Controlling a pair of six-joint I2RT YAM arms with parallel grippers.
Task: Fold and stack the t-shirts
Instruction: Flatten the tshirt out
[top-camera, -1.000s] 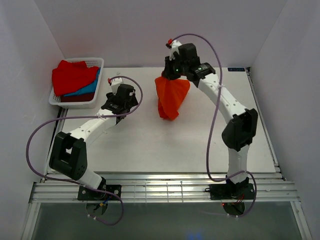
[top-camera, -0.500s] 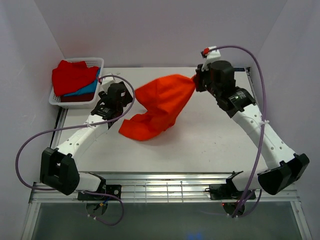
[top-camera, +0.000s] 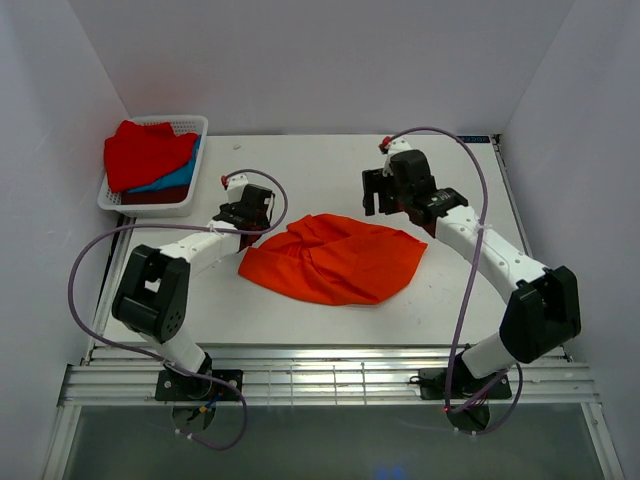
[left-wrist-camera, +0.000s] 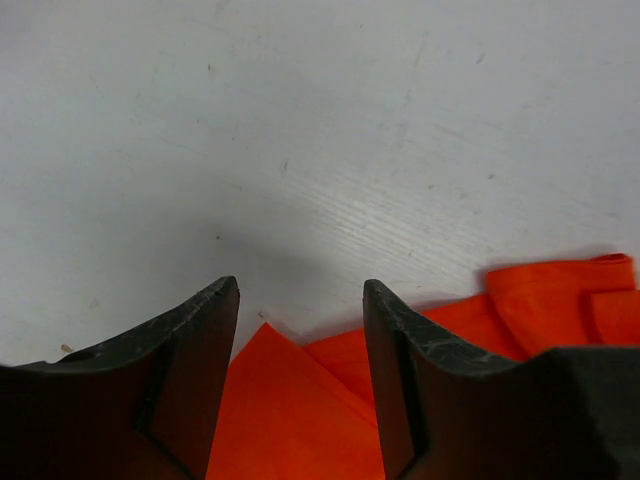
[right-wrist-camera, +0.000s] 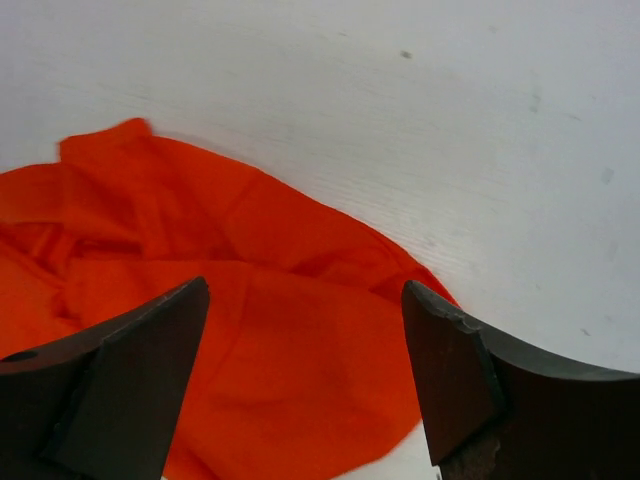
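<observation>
Right gripper (top-camera: 378, 205): jaws spread wide and holding nothing; in the right wrist view (right-wrist-camera: 305, 288) the cloth shows through the gap between them, and neither finger can be seen touching it.
Right gripper position: over the far right part of the worktop (top-camera: 300, 170), just beyond the far edge of the spread shirt.
Left gripper (top-camera: 258, 222): jaws apart, nothing clamped; in the left wrist view (left-wrist-camera: 299, 287) bare worktop shows between the tips, with a pointed corner of orange cloth poking up from below into the gap.
Left gripper position: at the shirt's far left edge, with its arm stretched along the left side of the worktop.
Orange-red t-shirt (top-camera: 335, 258): lies loose on the worktop between the two grippers, roughly in the middle, spread out as a rumpled oval with creases and a bunched ridge near its centre; not folded. It fills the lower part of both wrist views (left-wrist-camera: 290, 400) (right-wrist-camera: 250, 300).
White basket (top-camera: 150, 207): stands at the far left corner of the worktop, well apart from the orange-red shirt.
Basket contents: a red t-shirt (top-camera: 145, 150) heaped on top, a blue t-shirt (top-camera: 178, 178) showing beneath it, and a dark maroon t-shirt (top-camera: 150, 195) at the bottom near the front rim.
</observation>
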